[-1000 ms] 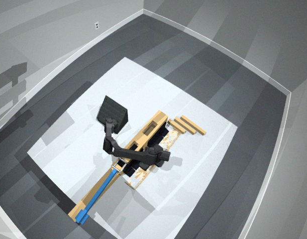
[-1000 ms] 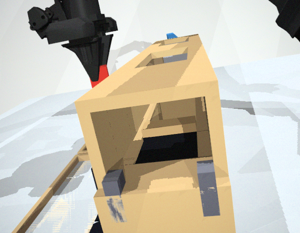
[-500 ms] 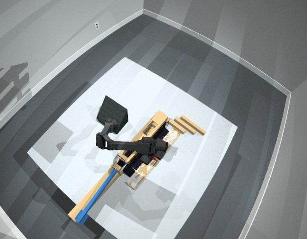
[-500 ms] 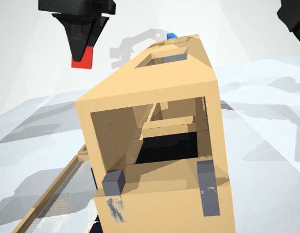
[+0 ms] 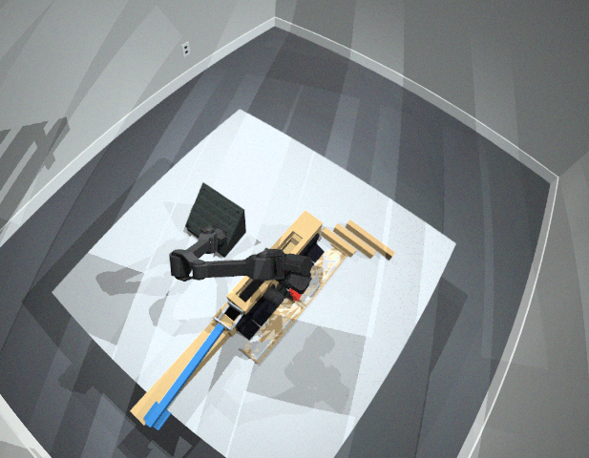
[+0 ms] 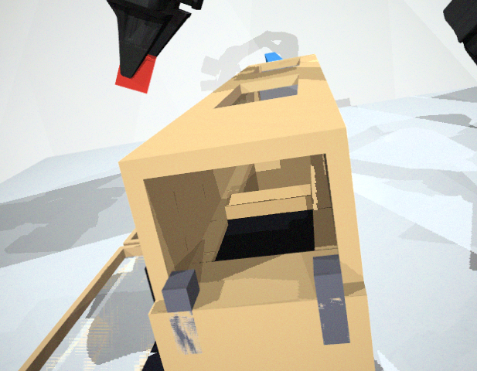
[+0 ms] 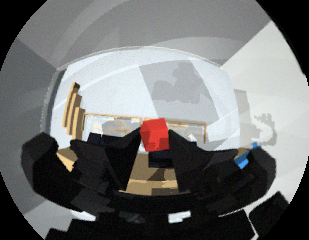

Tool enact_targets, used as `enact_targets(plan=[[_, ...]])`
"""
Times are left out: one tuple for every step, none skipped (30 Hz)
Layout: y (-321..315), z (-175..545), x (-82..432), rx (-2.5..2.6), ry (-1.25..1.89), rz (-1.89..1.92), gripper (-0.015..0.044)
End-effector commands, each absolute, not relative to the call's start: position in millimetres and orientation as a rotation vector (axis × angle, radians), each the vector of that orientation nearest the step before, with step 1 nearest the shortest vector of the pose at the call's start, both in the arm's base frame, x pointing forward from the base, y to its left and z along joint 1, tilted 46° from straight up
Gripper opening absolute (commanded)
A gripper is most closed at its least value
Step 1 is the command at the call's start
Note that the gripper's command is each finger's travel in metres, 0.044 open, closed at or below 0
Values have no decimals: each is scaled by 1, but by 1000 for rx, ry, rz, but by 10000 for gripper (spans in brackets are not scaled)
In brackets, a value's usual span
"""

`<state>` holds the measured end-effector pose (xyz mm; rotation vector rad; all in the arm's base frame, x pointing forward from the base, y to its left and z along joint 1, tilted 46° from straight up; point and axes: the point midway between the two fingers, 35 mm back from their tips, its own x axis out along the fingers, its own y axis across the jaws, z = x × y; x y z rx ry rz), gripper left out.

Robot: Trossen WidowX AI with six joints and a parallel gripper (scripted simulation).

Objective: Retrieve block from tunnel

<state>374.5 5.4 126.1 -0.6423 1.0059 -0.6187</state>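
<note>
Top looks down from afar; exterior faces the tunnel (image 5: 311, 221) (image 6: 238, 148) close-up

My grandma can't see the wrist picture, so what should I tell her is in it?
The black gripper holds a red block between its two fingers. Beyond it lies a low wooden frame, with wooden rods at the left and a bit of blue at the right.
</note>
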Motion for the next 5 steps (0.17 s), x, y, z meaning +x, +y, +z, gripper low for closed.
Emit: enact_targets(plan=[[5,129,374,-638,994,-626,0],[5,129,374,-638,994,-626,0],[5,129,374,-638,994,-626,0],[5,129,374,-638,994,-626,0],[5,129,374,-638,994,-626,0]])
